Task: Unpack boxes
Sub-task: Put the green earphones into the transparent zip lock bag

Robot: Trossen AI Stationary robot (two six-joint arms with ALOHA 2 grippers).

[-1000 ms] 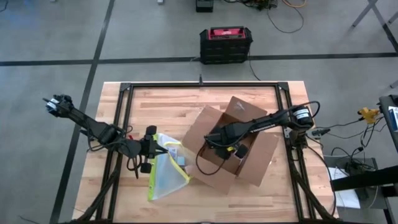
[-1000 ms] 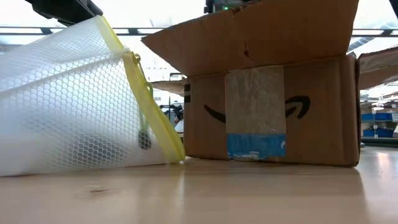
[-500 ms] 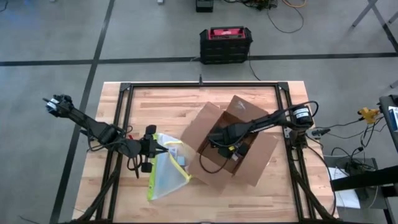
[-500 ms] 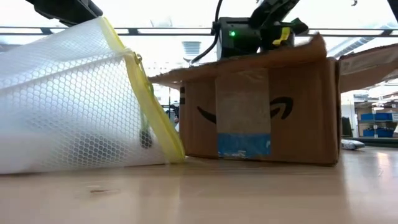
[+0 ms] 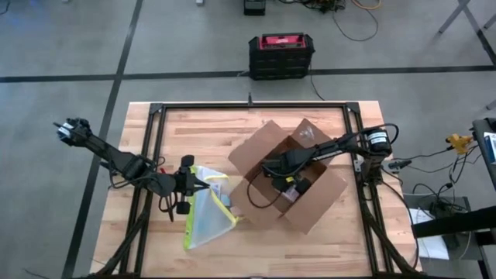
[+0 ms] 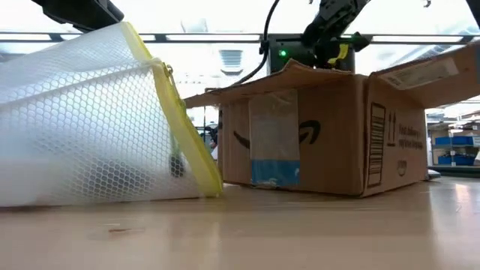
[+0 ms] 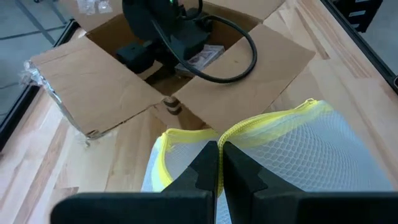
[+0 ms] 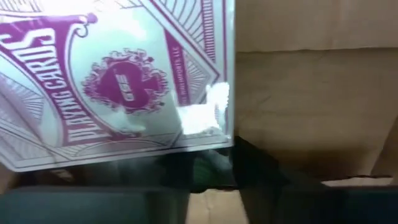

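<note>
- Right claw [image 5: 284, 180] is down inside the box [image 5: 267, 203], closing beside the card deck [image 8: 118, 81]; lift straight up, clear of the flaps.
- Left claw [image 7: 219, 163] is clenched on the pouch [image 7: 298, 155].

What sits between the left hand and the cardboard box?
The mesh pouch with the yellow edge. From above, it lies on the table between the left hand and the open cardboard box.
</note>
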